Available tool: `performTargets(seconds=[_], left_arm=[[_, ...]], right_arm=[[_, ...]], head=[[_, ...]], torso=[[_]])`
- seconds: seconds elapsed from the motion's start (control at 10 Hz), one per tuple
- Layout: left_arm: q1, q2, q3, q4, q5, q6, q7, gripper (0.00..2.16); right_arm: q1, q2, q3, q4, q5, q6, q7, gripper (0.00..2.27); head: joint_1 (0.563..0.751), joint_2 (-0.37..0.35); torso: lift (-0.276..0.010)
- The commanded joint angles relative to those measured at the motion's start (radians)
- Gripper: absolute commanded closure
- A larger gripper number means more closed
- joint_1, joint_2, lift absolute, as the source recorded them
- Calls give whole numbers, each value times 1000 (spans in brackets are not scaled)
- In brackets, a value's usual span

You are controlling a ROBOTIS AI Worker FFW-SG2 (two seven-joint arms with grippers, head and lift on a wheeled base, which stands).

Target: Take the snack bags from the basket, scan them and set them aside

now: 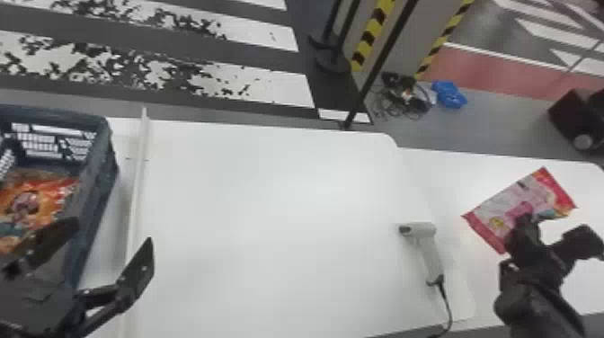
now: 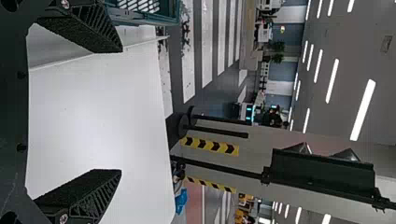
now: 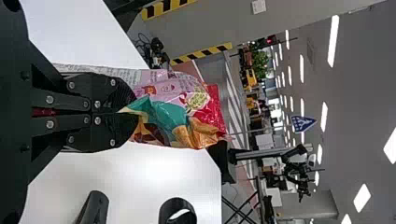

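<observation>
My left gripper (image 1: 105, 247) stands open beside and partly over the right wall of the blue basket (image 1: 96, 211), where an orange snack bag (image 1: 33, 197) lies. In the left wrist view the left gripper (image 2: 119, 112) has its fingers wide apart with nothing between them. At the right, my right gripper (image 1: 523, 224) holds a pink and red snack bag (image 1: 512, 197). The right wrist view has the right gripper (image 3: 135, 113) shut on that crumpled bag (image 3: 173, 105). A grey handheld scanner (image 1: 424, 247) lies on the white table, left of the right gripper.
A raised white strip (image 1: 138, 180) runs along the table (image 1: 269, 202) beside the basket. The scanner's cable (image 1: 446, 305) leads to the front edge. Behind the table stand a black pole (image 1: 382, 58) and yellow-black striped posts (image 1: 370, 36). Two dark rounded parts stick up near the right gripper.
</observation>
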Motion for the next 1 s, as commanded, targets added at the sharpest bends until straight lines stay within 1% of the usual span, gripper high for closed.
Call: performTargets(seconds=[0.0,0.1,0.2,0.4,0.5,0.6,0.7,0.8,0.9], left_arm=[[1,2,0,1,0,0,-2,73],[1,3,1,-1,2,-3,-2,73],[-1,2,1,-1,0,-3,0,73],[-1,3,1,-4,0,-3,3,73],[1,2,0,-8,0,-6,4,73],[1,2,-8,-11,-1,-9,12,73],[1,2,-14,-11,-7,-18,33,73],[2,0,-17,-11,-9,-21,35,73],[5,0,-17,-19,-9,-21,53,73]], right_arm=[[-1,7,34,6,17,-2,-18,1936],[-1,18,34,7,29,1,-35,616],[6,21,51,6,28,1,-74,-2],[29,21,55,-31,26,1,-88,49],[66,27,69,-95,13,-2,-105,53],[124,51,80,-207,8,-2,-107,56],[210,74,110,-359,-29,-5,-99,63],[290,116,146,-507,-26,-21,-81,63],[348,136,195,-617,-4,-27,-67,66]], head=[[695,-350],[695,-350],[695,-350],[695,-350],[695,-350],[695,-350],[695,-350],[695,-350],[695,-350]], torso=[[-75],[-75],[-75],[-75],[-75],[-75],[-75],[-75],[-75]])
